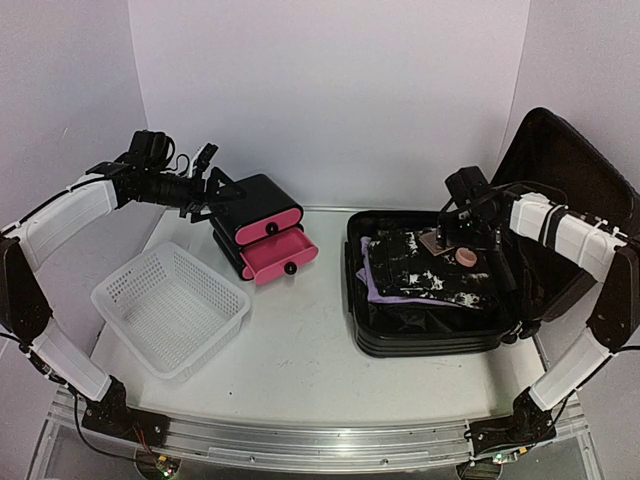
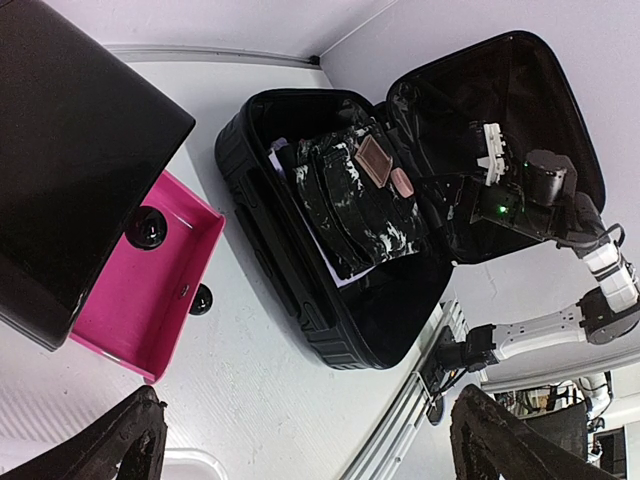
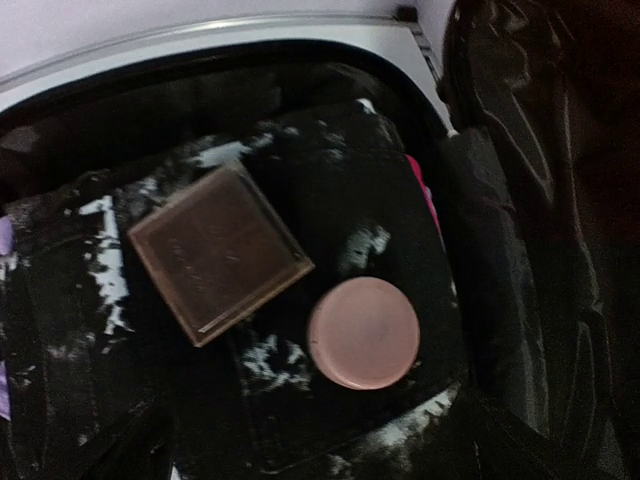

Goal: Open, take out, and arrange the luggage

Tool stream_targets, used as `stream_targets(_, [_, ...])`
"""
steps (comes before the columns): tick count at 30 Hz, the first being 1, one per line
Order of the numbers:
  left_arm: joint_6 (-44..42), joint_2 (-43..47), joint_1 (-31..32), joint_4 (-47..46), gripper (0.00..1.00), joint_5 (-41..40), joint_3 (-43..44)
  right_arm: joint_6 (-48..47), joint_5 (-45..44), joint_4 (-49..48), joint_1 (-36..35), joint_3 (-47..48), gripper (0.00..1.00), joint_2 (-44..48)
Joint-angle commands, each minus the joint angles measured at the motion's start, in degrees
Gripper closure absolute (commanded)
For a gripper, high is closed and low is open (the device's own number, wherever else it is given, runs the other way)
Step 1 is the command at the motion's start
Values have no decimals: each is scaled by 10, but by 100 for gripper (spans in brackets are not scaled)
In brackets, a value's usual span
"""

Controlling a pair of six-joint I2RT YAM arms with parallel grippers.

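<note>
We see the luggage (image 1: 430, 335) on the right side of the table (image 1: 300, 350). It lies open, with its ribbed base flat and its lid (image 1: 570, 170) standing up against the right wall. Inside the base a black garment with white marks (image 1: 440, 275) lies over a lilac cloth (image 1: 372, 285). On the garment rest a square brown case (image 3: 218, 250) and a round pink compact (image 3: 362, 332), just beside each other.

The right arm (image 1: 560, 230) reaches over the open base, and its jaws hang above those two small things. In the right wrist view we make out the dim finger ends only at the lower corners, far apart, so we read the right jaws as open, with nothing between them.

The left arm (image 1: 60, 215) stretches out at the far left, and its jaws hover above and just to the front left of a black drawer box (image 1: 262, 195). The left jaws stand wide apart and hold nothing. The box has pink drawers, and a lower drawer (image 1: 280, 262) is pulled out. A white mesh basket (image 1: 215, 280) sits on the table in front of the box, well apart from the luggage.
</note>
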State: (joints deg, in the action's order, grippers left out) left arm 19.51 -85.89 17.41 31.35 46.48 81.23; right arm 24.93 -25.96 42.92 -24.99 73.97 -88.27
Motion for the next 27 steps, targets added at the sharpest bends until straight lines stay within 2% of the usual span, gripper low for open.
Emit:
stream_targets(1, [-6,23,-2,-29,0,1,-2,19,29,55,38,3,3,15])
stream_targets(5, [-3,17,-1,-30,0,9,-1,15,73,57,85,-6,7,9])
stream_targets(11, [-5,17,-1,-30,0,7,-1,-1,113,46,103,9,8,-32])
stream_targets(16, [-6,19,-1,-29,0,6,-2,1,140,25,119,14,16,-60])
stream_targets(22, [-5,14,-1,-30,1,8,-1,-1,140,12,124,13,25,-78])
stream_targets(27, [-5,13,-1,-30,0,7,-2,-5,140,-4,125,11,25,-76])
